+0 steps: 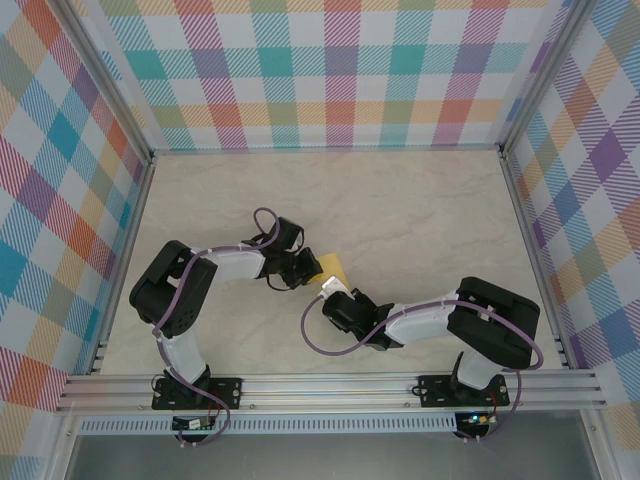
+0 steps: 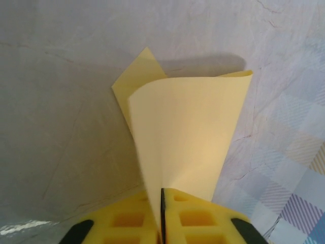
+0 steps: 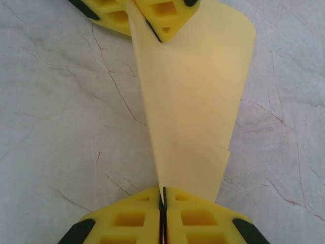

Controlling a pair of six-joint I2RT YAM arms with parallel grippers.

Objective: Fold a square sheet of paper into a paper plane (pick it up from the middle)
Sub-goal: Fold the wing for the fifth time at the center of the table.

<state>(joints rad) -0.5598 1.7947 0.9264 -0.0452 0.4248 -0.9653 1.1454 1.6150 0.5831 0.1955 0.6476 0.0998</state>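
The paper [image 1: 331,268], centre of the top view, is a folded, tapering flap spanning my two grippers over the table [image 3: 61,101]. My left gripper [image 2: 162,195] is pinched shut on one end, my right gripper [image 3: 162,195] on the other. For a clean crease, I judge: pull evenly, edges aligned, without tearing it at either pinch.

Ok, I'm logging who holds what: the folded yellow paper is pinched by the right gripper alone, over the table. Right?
Not alone: the left gripper is shut on the paper too, at the end opposite the right gripper. The right wrist view shows both pinching it.
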